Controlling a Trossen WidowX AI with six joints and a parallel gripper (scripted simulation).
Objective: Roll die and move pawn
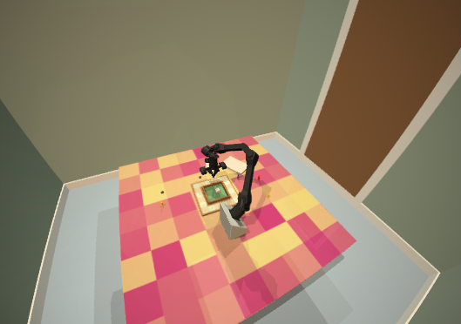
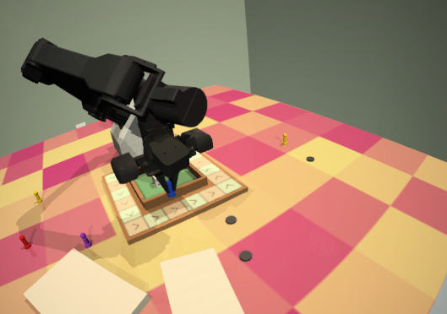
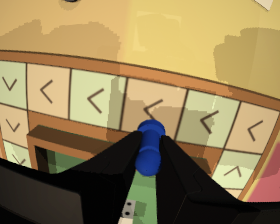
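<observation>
My gripper [image 2: 171,190] [image 3: 149,140] [image 1: 212,175] is shut on the blue pawn [image 2: 171,193] [image 3: 149,152] and holds it upright just over the board [image 2: 231,186] [image 3: 47,92] [image 1: 202,205]. The pawn hangs above the tray's wall and the middle of the arrow row nearest the exterior camera. The white die [image 3: 126,216] [image 1: 217,190] lies on the green floor of the tray [image 2: 149,190] [image 3: 58,137]. In the exterior view the arm hides most of the die.
Loose on the checkered cloth are two yellow pawns [image 2: 285,138] [image 2: 37,197], a red pawn [image 2: 24,241], a purple pawn [image 2: 85,240], three black discs [image 2: 231,219] [image 2: 245,255] [image 2: 310,159] and two cream cards [image 2: 84,287] [image 2: 198,280].
</observation>
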